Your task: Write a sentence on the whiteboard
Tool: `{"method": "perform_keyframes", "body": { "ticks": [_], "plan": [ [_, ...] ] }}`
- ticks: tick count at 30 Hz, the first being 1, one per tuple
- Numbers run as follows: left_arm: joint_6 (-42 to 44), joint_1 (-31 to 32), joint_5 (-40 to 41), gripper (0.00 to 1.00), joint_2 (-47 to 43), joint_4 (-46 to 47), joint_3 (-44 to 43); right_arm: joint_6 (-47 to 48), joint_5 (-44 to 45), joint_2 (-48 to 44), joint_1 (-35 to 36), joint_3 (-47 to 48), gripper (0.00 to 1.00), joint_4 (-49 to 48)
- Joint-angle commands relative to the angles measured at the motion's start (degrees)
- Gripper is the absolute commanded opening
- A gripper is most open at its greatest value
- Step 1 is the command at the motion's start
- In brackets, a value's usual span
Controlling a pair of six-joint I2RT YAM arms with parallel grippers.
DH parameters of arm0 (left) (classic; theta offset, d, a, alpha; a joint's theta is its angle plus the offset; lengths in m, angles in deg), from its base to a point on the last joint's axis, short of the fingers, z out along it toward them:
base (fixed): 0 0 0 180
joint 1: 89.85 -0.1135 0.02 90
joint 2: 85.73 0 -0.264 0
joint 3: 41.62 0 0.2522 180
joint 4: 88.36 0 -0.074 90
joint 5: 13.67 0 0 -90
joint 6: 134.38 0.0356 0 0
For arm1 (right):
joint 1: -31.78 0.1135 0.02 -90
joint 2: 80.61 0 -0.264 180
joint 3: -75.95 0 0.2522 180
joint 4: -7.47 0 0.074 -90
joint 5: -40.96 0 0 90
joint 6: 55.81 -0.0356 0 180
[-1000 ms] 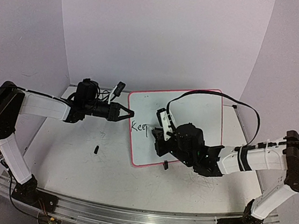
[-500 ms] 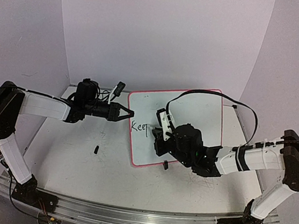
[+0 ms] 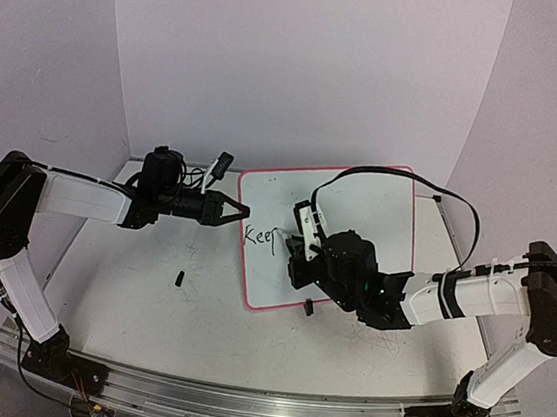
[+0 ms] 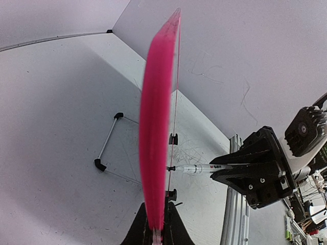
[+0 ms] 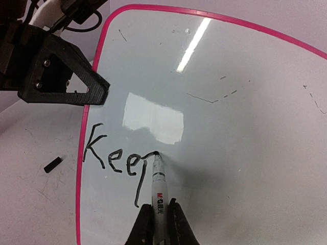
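Marker [image 5: 157,186] sits pinched in our right gripper [image 5: 156,217], tip on the whiteboard [image 5: 245,127] just ahead, where the sentence [image 5: 115,161] so far reads "Keep"; our left gripper [image 4: 156,229] clamps the rim [image 4: 153,127] between its fingers, we judge to steady it.

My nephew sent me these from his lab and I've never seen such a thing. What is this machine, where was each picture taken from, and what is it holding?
These are two robot arms bolted at the near edge of a table. The wide picture comes from a fixed camera above and behind them; the other two from cameras on the wrists. A pink-rimmed whiteboard stands propped up on the table, a small black piece beside it. The left gripper clamps the board's edge. The right gripper holds a marker, tip on the board, partway through the sentence: "Kee" and an unfinished p.
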Motion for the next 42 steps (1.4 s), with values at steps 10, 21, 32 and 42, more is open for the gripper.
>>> {"method": "perform_keyframes", "body": {
  "ticks": [10, 21, 32, 42],
  "plan": [
    [1.22, -0.02, -0.72, 0.08, -2.12, 2.59, -0.48, -2.48, 0.89, -2.53, -0.55, -1.92, 0.00, 2.59],
    [1.22, -0.02, -0.78, 0.08, -2.31, 2.59, -0.35, -2.94, -1.03, -0.99, 0.35, -1.29, 0.00, 2.41],
    [1.22, -0.02, -0.83, 0.08, -2.35, 2.63, -0.33, -3.23, -2.04, 0.59, 0.82, 0.03, 0.00, 2.11],
    [1.57, -0.02, 0.35, 0.08, -2.42, 2.53, 0.74, -2.29, -3.98, -7.46, 0.81, -1.27, 0.00, -1.06]
  ]
}}
